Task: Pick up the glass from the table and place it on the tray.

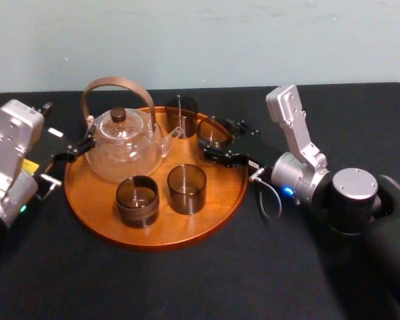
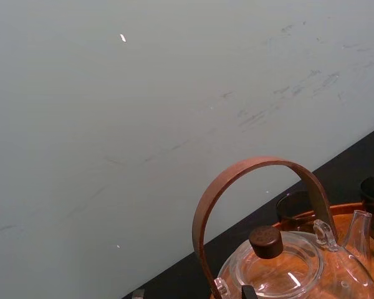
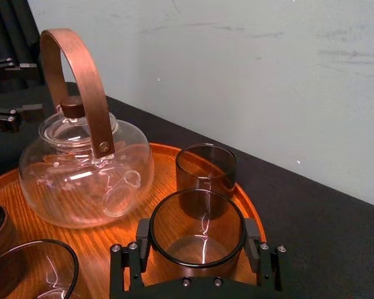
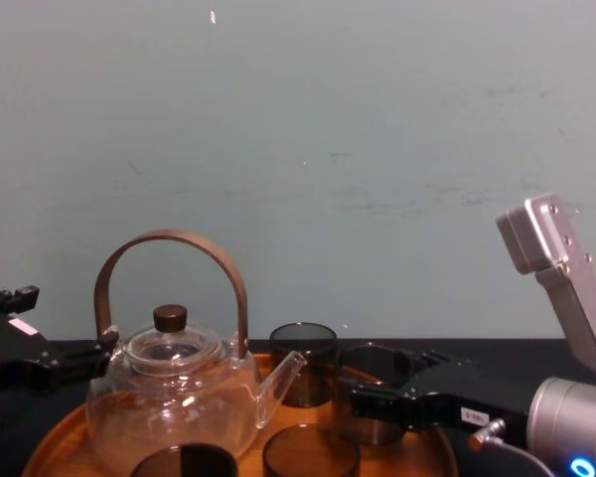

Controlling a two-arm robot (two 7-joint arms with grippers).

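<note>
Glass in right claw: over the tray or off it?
Over the tray: the glass in the right claw is inside the rim, wood beneath. Touchdown: cannot tell.

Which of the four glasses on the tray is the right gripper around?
The glass at the tray's right edge, in front of the rear glass: the right gripper is closed around it. The other three stand free.

Soft, even light falls on the teapot (image 1: 127, 143), seemingly from overhead, and nothing casts a hard-edged shadow. The pale wall (image 4: 377, 119) behind the teapot is lit flat, with a few tiny white specks. Small white highlights sit on the teapot's belly, and thin bright streaks curve inside the glass (image 3: 197, 230) just beside it. The tray (image 1: 207, 220) under the teapot shines mildly. The matte black desk (image 1: 187, 280) around it gives no glare.
</note>
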